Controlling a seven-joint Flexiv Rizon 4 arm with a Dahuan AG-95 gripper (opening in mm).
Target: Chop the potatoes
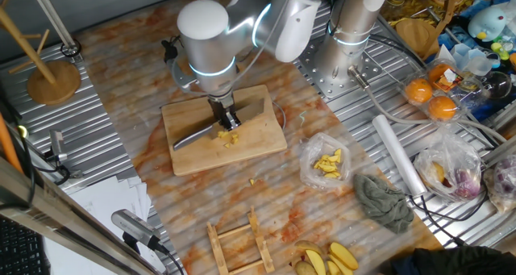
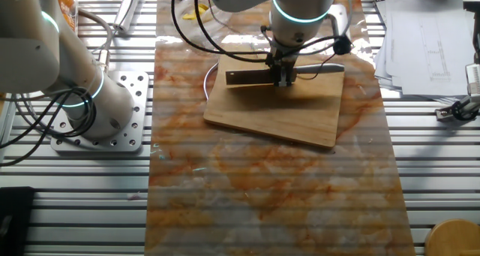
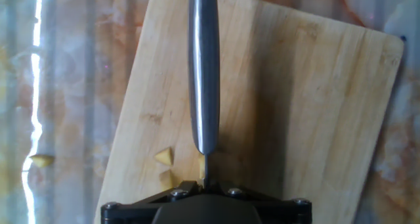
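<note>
Knife (image 1: pixel 196 133) clamped in my gripper (image 1: pixel 226 118), fingers shut on it where handle meets blade, and I hold it low over the wooden cutting board (image 1: pixel 258 138). In one fixed view the blade slants down to the left across the board, while the other fixed view shows it held on edge and level over the board's far part. My hand view looks straight along the steel handle (image 3: pixel 203 73), which runs away from me up the middle of the picture.

The potatoes (image 1: pixel 229 135) sit as small pale-yellow chunks on the board just beside my fingertips, near its middle; in the hand view two or three of them show close to the knife (one partly hidden under my gripper body). One stray piece (image 1: pixel 252 181) lies off the board on the marbled table mat (image 1: pixel 274 194), near the board's near edge
</note>
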